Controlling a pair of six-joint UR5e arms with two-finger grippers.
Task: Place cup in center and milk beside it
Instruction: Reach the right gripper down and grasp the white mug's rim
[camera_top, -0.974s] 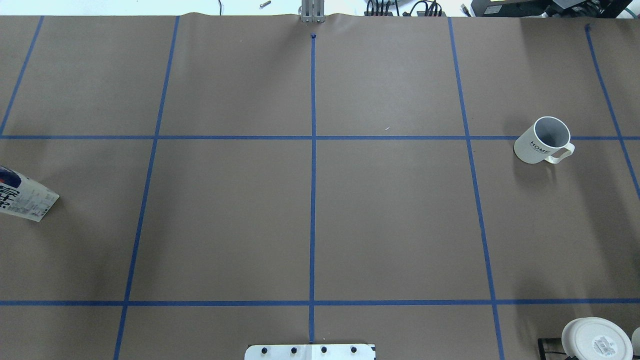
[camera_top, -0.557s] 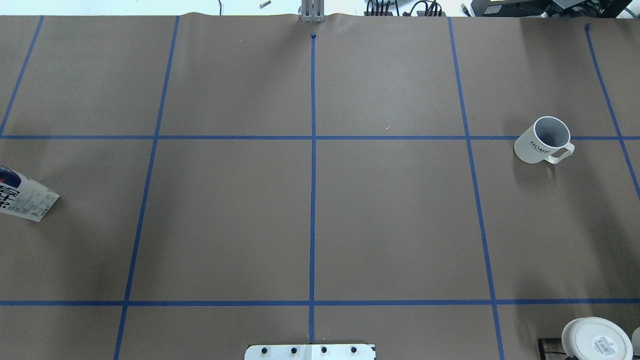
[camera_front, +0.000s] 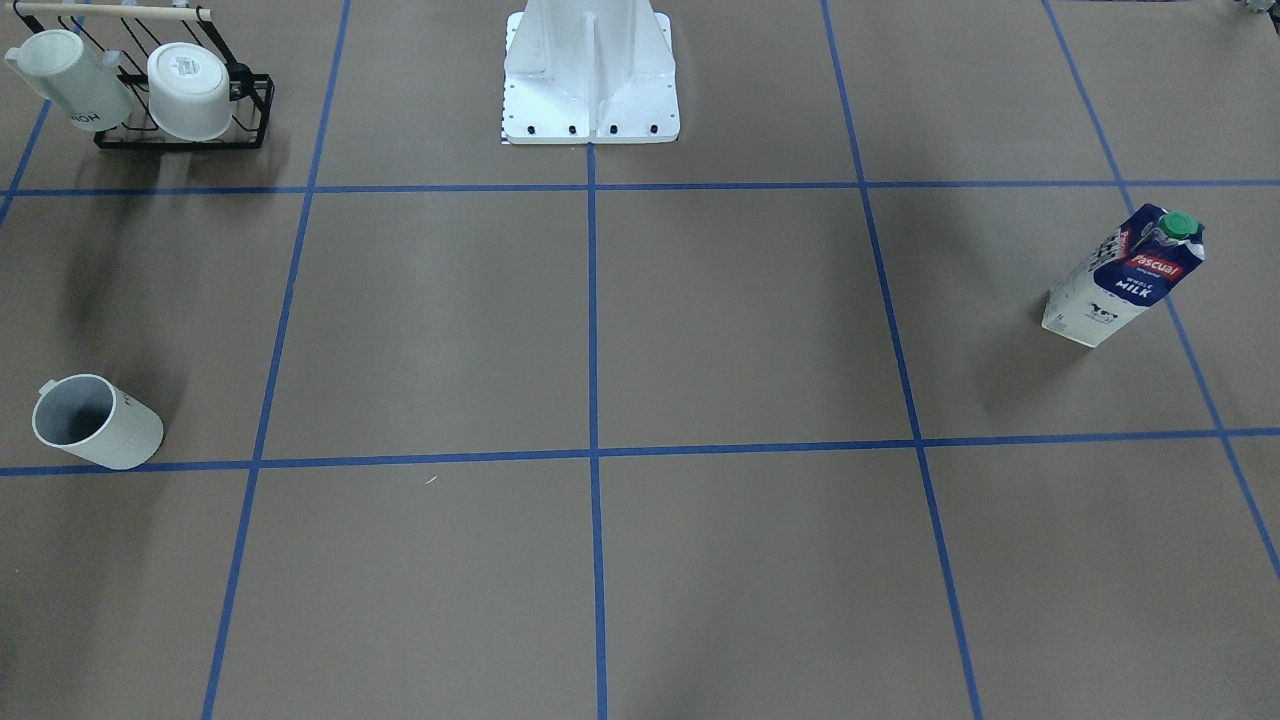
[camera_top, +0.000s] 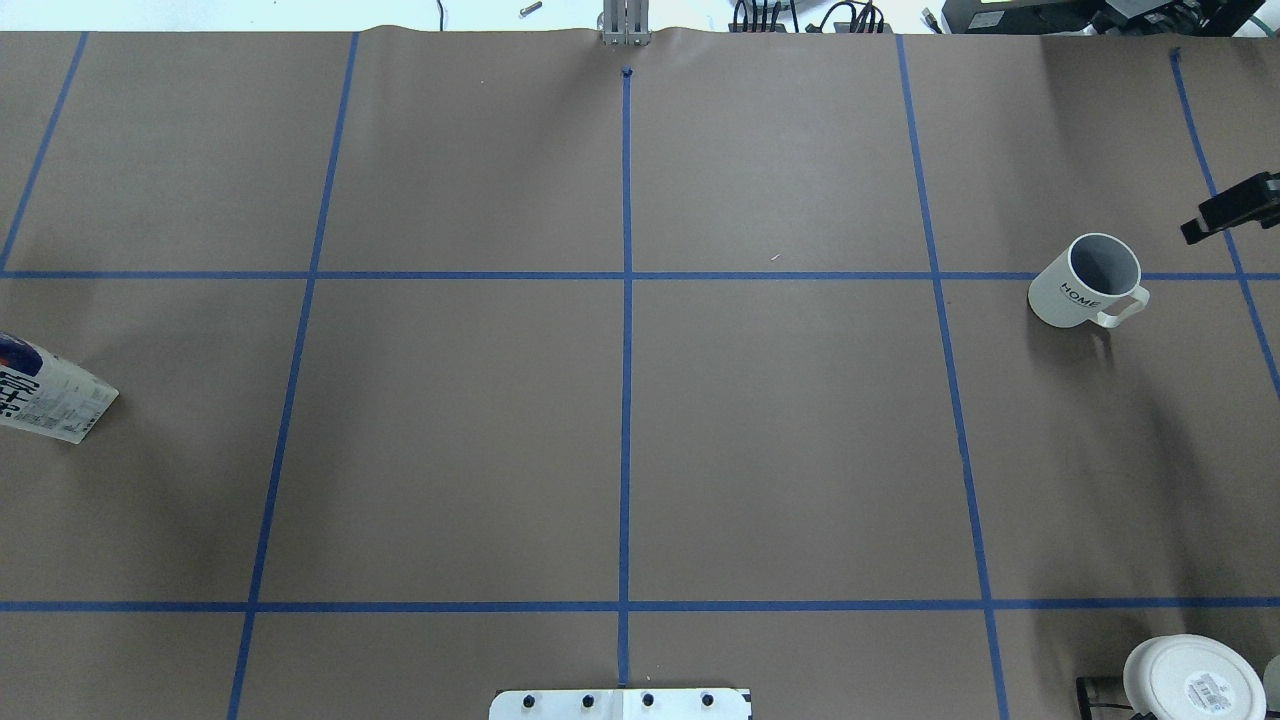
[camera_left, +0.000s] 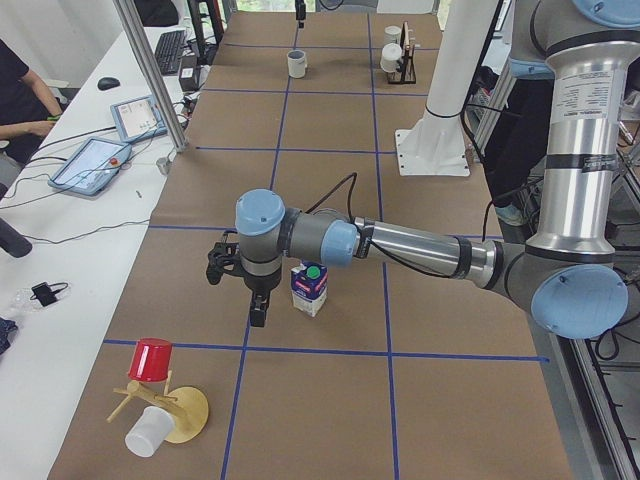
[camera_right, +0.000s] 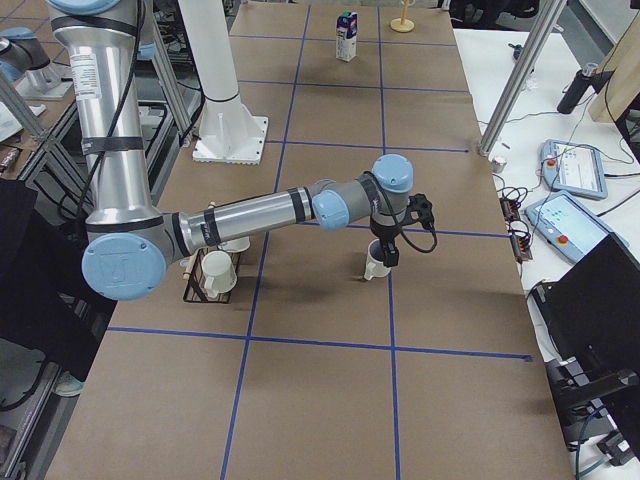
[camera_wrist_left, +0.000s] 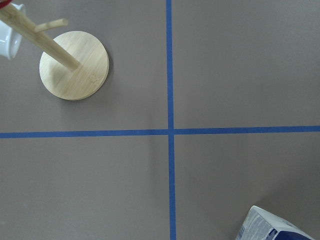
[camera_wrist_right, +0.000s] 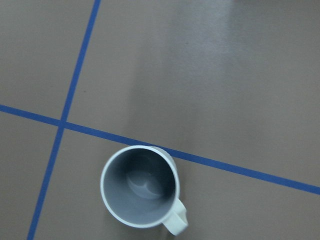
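Standing upright: white cup (camera_wrist_right: 138, 186), grey inside, sm. handle; left pincer (camera_left: 256, 312), right pincer (camera_right: 389, 254): grip can't tell.

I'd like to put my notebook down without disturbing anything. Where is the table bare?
The big squares around the middle tape crossing are bare, between the milk carton and the cup. It is crowded in the corner with the mug rack and at the end with the wooden mug tree.

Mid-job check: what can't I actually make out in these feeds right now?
Left gripper: only in exterior left view, too small; open or shut not visible.
Right gripper: cut by overhead's right edge, small in exterior right; state not visible.
Milk: overhead's left edge cuts off its top; left wrist view shows one corner.
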